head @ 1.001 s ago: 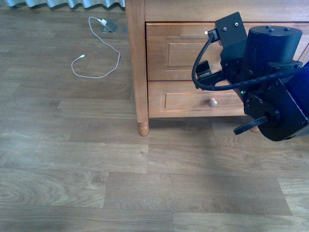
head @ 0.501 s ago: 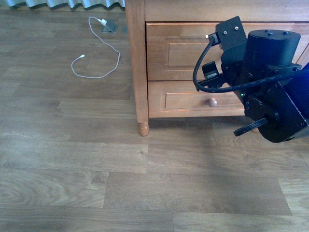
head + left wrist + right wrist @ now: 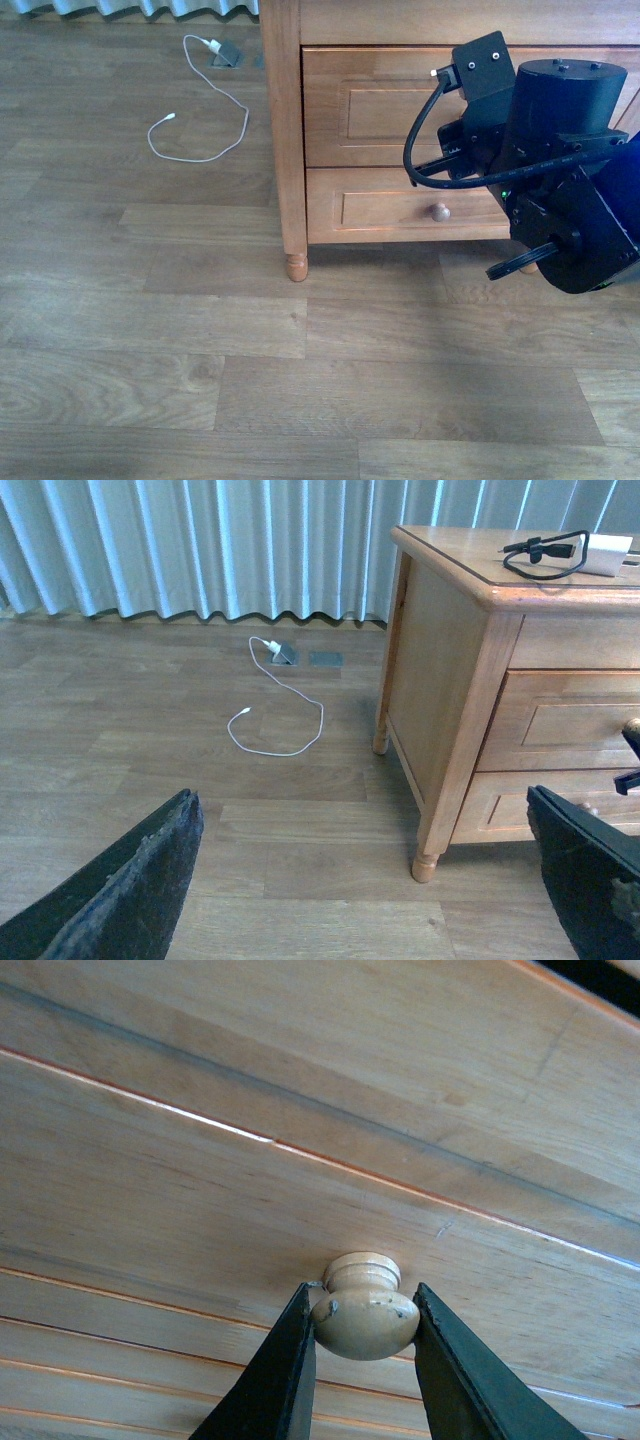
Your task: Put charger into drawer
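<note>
The white charger with its strapped black cable lies on top of the wooden nightstand, seen only in the left wrist view. The upper drawer looks flush with the frame in the front view. My right gripper is shut on the drawer's round pale knob, one finger on each side. In the front view the right arm covers the knob. My left gripper is open and empty, above the floor to the left of the nightstand.
A thin white cable with a small adapter lies on the wood floor left of the nightstand, also in the left wrist view. The shorter lower drawer with its knob sits below. Pale curtains hang behind.
My right gripper has shifted slightly up and right along the upper drawer front. The drawer, cable and floor look unchanged.
</note>
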Controlling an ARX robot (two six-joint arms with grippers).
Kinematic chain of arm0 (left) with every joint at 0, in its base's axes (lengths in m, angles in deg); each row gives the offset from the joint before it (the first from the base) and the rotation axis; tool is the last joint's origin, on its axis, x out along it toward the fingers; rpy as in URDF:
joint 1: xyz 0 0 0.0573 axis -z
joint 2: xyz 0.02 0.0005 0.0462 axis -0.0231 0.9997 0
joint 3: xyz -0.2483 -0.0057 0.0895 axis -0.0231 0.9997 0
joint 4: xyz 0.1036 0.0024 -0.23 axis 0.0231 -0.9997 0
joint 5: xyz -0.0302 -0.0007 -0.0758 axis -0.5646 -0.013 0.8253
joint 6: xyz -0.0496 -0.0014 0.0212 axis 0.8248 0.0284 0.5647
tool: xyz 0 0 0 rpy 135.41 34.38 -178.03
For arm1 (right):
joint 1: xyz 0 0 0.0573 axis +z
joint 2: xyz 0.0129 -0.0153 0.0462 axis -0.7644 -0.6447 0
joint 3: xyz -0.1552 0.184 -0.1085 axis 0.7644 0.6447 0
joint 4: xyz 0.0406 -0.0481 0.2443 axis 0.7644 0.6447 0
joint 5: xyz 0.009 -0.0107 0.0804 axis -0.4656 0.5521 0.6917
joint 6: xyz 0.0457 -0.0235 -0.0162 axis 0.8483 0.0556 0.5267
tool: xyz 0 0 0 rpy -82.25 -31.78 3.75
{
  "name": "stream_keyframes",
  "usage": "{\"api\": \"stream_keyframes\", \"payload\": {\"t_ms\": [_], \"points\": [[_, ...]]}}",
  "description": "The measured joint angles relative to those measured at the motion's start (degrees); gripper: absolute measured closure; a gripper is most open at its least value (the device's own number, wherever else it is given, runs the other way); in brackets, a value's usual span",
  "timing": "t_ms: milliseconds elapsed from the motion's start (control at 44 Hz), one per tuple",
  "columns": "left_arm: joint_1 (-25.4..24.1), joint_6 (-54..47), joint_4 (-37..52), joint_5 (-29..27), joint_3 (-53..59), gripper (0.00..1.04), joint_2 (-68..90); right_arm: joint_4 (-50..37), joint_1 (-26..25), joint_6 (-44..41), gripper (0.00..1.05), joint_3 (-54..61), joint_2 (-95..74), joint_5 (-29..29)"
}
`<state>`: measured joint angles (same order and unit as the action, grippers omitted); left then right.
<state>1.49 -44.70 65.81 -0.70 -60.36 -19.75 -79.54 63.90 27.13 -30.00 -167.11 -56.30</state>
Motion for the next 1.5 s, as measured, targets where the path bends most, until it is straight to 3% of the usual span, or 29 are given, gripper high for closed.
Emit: {"api": "stream_keyframes", "payload": {"t_ms": [228, 478, 910, 1092, 1342, 1502], "points": [[0.0, 0.0, 0.0, 0.0, 0.0, 0.06, 0.0, 1.0, -0.1, 2.3, 0.81, 3.3, 2.5, 1.2], [0.0, 0.0, 0.0, 0.0, 0.0, 0.06, 0.0, 4.3, -0.5, 7.8, 0.81, 19.3, 13.8, 4.7], [0.0, 0.0, 0.0, 0.0, 0.0, 0.06, 0.0, 5.9, -4.0, 8.3, 0.82, 42.0, 29.5, 13.4], [0.0, 0.0, 0.0, 0.0, 0.0, 0.06, 0.0, 10.4, -6.0, 8.9, 0.49, 46.1, 37.1, 14.1], [0.0, 0.0, 0.0, 0.0, 0.0, 0.06, 0.0, 27.1, -12.3, 11.0, 0.06, 50.1, 65.8, 17.0], [0.0, 0.0, 0.0, 0.0, 0.0, 0.06, 0.0, 38.2, -17.1, 11.0, 0.08, 50.7, 84.3, 20.3]]}}
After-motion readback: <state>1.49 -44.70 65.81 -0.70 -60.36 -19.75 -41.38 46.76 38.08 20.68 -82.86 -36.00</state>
